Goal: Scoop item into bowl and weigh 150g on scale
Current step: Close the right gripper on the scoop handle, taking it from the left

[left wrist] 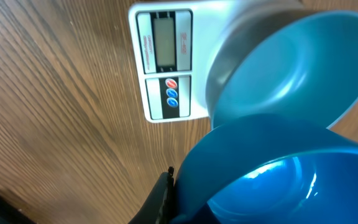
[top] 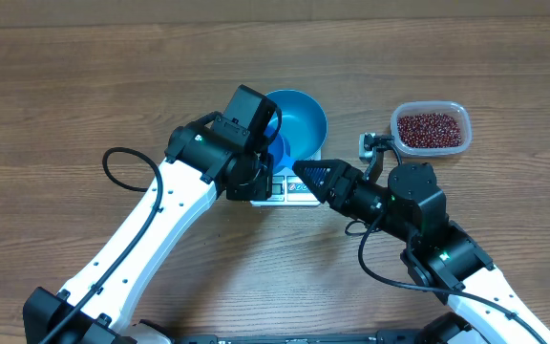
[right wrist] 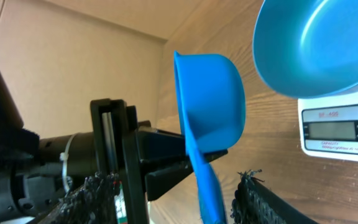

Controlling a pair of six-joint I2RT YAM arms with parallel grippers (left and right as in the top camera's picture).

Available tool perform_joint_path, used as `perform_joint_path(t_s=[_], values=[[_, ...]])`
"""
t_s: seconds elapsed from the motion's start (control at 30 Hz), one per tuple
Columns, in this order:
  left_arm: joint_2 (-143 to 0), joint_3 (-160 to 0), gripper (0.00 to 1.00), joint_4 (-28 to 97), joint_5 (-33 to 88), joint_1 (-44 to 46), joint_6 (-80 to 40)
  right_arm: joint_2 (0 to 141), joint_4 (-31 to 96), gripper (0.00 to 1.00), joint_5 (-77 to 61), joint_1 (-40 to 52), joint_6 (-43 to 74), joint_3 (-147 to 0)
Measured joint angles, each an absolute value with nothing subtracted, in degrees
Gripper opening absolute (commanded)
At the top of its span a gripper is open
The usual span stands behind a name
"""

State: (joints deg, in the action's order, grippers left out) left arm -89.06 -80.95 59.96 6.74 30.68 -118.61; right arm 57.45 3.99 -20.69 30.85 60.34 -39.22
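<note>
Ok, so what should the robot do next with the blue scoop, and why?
Probably close the right gripper on the scoop's handle. The left gripper is clamped on the scoop, the handle hangs between the right gripper's open jaws, and the beans sit in the tub on the right arm's side. The bowl on the scale looks empty.

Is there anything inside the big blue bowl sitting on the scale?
No. In the overhead view the bowl shows only bare blue inside, while the beans sit in the clear tub.
</note>
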Motion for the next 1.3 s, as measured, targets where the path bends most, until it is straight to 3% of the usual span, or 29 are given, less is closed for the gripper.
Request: perform_joint_path(t_s=[0.43,0.97,1.07,1.3], values=[[-89.08,-80.95,0.04,58.65,9.74,30.68,-118.61,57.45,3.84,0.46,-12.93,31.92,59.92,-39.22],[-89.08,-80.95,0.04,58.00,10.09,32.27,-118.61,58.72,3.49,0.15,-11.60,31.97,59.88,-39.22],[-89.19,-80.95,0.04,58.00,10.07,32.27,-118.61,59.00,3.14,0.05,-11.64,31.97,59.99,-39.22],[-89.82,-80.95,0.04,57.71,10.48,32.27,-118.61,59.00,3.05,0.04,-11.64,31.97,59.96,-39.22]])
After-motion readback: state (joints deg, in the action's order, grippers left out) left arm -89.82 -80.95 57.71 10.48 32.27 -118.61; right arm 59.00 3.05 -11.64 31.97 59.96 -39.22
